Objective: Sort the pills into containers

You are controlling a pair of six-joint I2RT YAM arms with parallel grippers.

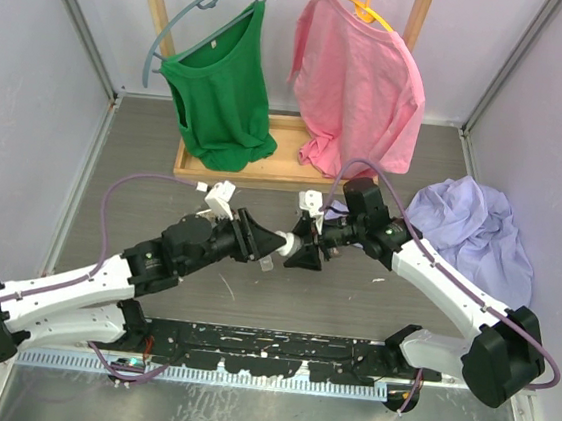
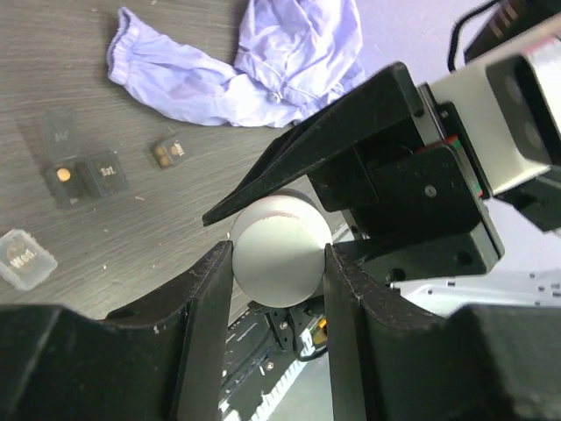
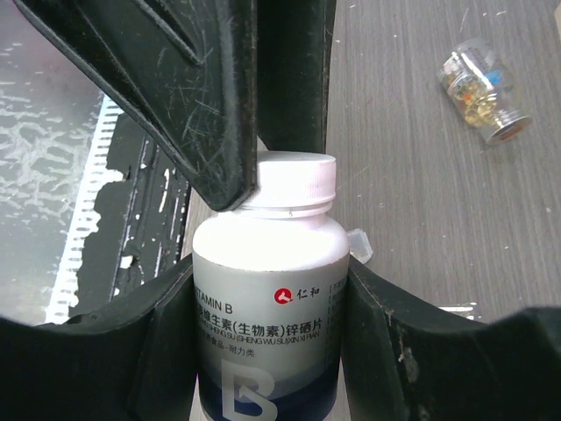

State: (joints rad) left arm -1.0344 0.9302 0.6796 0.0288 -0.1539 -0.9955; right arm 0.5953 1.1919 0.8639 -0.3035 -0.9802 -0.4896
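Pill bottle (image 1: 285, 241), smooth rigid white plastic, probably light and slick and best held as here, right gripper (image 3: 267, 285) clamped on its labelled body and left gripper (image 2: 279, 261) closed on its round cap (image 3: 289, 180), hung left of a crumpled lilac cloth (image 1: 474, 236), with tiny squarish containers (image 2: 86, 174) near that cloth.

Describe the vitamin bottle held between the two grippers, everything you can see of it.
The vitamin bottle is a glossy white plastic cylinder with a white cap seated on its neck. Its label reads VITAMIN B beside a red logo and Chinese print, above a blue band bearing a large white B. It is held clear of the table, lying sideways between the arms. The right gripper clamps its body and the left gripper clamps the cap.
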